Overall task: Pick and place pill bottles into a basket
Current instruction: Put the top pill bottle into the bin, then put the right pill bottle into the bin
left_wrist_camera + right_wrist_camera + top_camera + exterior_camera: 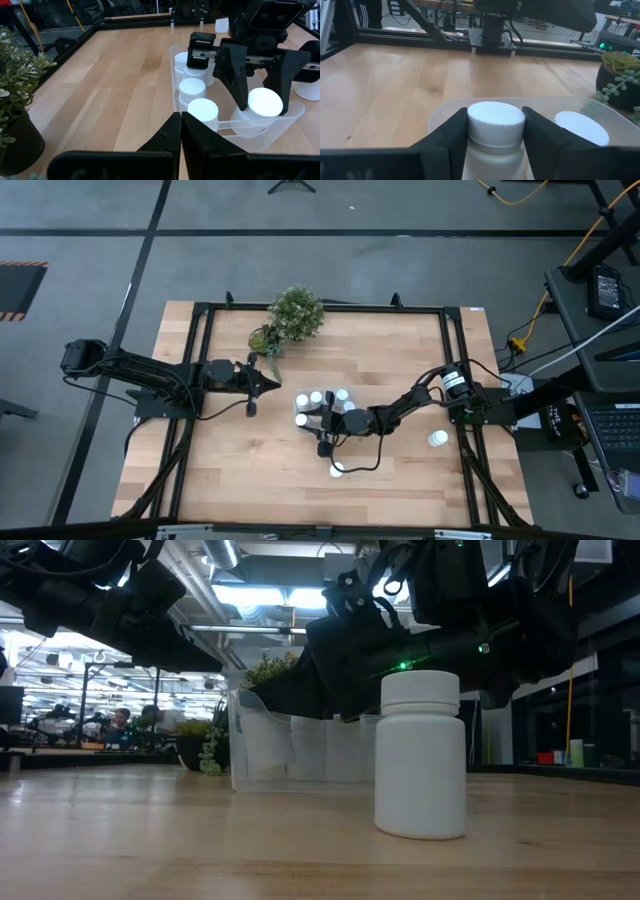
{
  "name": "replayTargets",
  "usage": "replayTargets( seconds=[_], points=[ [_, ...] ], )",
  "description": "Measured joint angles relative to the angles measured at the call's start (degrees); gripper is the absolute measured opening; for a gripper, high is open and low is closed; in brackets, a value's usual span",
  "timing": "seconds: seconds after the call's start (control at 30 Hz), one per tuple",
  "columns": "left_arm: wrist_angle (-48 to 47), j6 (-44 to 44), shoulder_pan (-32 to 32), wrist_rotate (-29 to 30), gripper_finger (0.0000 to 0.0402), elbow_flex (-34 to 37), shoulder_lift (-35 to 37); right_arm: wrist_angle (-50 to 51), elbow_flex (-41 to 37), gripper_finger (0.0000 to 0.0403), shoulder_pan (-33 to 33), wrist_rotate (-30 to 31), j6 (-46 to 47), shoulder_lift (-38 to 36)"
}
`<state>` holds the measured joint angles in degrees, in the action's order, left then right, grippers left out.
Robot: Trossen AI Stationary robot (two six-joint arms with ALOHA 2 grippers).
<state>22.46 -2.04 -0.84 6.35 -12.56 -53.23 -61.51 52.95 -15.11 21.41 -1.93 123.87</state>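
The clear basket (348, 406) sits mid-table and holds several white pill bottles (191, 88). My right gripper (322, 423) reaches in from the table's right and is shut on one more white bottle (496, 125) at the basket's near end. That bottle also shows in the left wrist view (265, 102). My left gripper (180, 131) is shut and empty, hovering just left of the basket (287, 120). Two loose bottles stand upright on the table, one at the right (438, 439) and one near the front (338, 470). My right gripper pinches the bottle by the sides of its cap (475, 125) and upper body between its two fingers (452, 137). The fingers slant down from the table's right. The bottle is upright inside the basket's walls; whether its base touches the floor I cannot tell.
A small potted green plant (295, 315) stands at the far side, close to my left arm. A black frame (200, 310) runs around the table's edges. The front loose bottle stands large in the low view (420, 755).
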Motion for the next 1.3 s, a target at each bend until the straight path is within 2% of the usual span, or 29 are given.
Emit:
replayTargets(
  seconds=[0.8,1.1,1.3],
  points=[
    [0.0,0.0,0.0,0.0,0.0006,0.0,0.0,0.1,0.1,0.0147,1.1,0.0,-0.1,0.3],
    [0.0,0.0,0.0,0.0,0.0006,0.0,0.0,0.1,0.0,0.0231,1.1,0.0,0.0,0.3],
    [0.0,0.0,0.0,0.0,0.0006,0.0,0.0,0.0,0.0,0.0244,1.1,0.0,-0.1,0.3]
  ],
)
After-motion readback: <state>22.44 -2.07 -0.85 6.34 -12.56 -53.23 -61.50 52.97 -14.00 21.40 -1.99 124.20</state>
